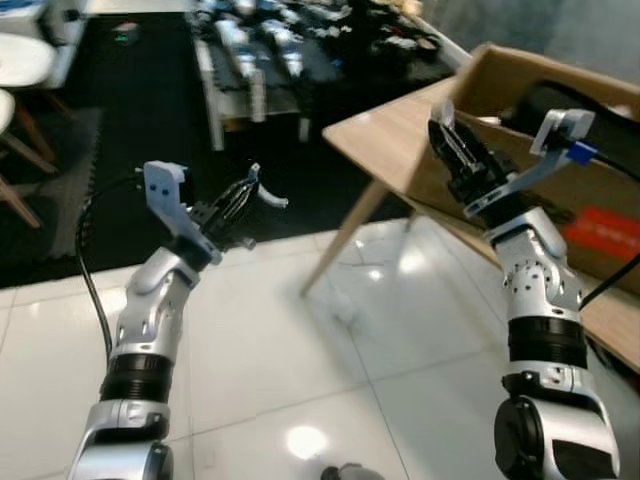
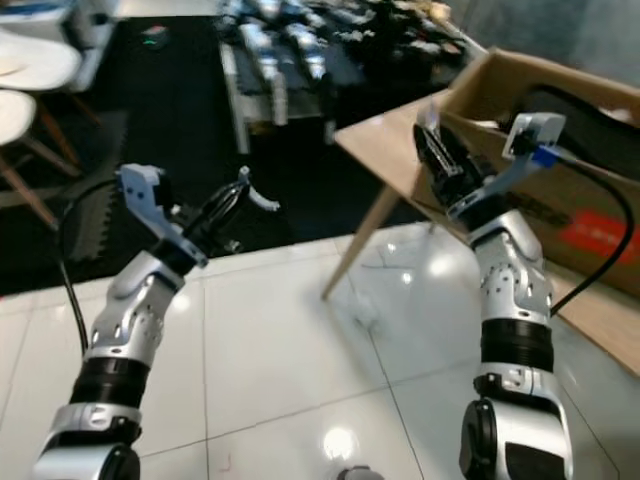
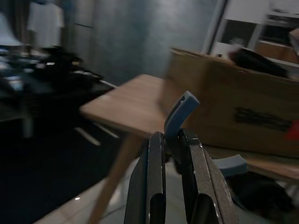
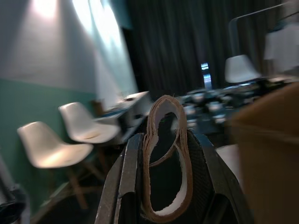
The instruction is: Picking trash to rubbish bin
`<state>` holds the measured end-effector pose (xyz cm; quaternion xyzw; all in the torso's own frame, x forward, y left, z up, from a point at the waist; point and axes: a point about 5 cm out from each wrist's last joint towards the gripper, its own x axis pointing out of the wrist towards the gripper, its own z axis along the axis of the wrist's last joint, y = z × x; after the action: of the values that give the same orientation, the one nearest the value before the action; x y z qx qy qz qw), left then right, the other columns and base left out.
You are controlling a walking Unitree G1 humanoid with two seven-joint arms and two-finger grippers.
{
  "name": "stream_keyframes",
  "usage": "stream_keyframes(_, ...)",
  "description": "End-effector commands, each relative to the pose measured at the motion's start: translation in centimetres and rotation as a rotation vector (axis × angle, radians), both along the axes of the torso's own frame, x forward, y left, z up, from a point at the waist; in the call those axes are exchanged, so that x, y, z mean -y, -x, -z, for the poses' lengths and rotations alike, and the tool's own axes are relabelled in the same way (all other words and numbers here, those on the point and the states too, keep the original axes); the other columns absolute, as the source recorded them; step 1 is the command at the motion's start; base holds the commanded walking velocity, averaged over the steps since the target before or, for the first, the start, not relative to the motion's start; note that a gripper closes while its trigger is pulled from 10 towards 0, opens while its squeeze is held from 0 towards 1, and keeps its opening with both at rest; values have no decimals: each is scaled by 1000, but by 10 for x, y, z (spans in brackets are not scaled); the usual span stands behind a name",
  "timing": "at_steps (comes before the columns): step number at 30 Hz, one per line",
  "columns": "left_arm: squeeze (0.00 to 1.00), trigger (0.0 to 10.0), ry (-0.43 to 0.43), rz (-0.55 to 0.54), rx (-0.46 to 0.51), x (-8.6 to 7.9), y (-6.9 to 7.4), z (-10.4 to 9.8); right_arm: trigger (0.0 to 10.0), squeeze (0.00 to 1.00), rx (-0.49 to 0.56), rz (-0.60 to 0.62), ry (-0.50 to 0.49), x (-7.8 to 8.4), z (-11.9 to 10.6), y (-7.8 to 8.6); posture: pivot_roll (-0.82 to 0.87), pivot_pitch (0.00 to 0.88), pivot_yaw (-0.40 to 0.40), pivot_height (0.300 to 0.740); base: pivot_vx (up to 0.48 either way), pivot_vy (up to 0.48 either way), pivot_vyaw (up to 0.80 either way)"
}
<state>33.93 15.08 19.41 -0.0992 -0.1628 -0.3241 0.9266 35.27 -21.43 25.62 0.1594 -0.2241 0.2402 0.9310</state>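
Protruding from left hand (image 1: 243,197): curved scrap (image 3: 180,113)

This looks like a robotics lab or workshop rather than a lived-in home. A long white bench (image 1: 240,80) against the far side is crowded with dark mechanical parts and hardware (image 1: 300,35). The floor is glossy white tile (image 1: 270,350) meeting black matting (image 1: 150,130). White moulded chairs with wooden legs (image 4: 56,147) stand along a teal wall (image 4: 18,102). A light wooden table (image 1: 390,135) carries a large open cardboard box (image 1: 560,150) at its edge.
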Motion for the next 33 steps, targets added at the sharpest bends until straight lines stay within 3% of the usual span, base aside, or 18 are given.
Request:
stream_keyframes(1,0,10000,-1,11,16,4,1,-6,10000,0,6,20,28,2,-4,1,43,101,-37,740,0,0,-800)
stream_keyframes(27,0,10000,34,4,74,10,3,-33,10000,0,47,105,117,-1,-24,3,36,102,-35,740,0,0,-800)
stream_keyframes(33,0,10000,76,-31,106,5,4,-43,10000,0,61,111,115,-3,-26,2,41,101,-39,740,0,0,-146)
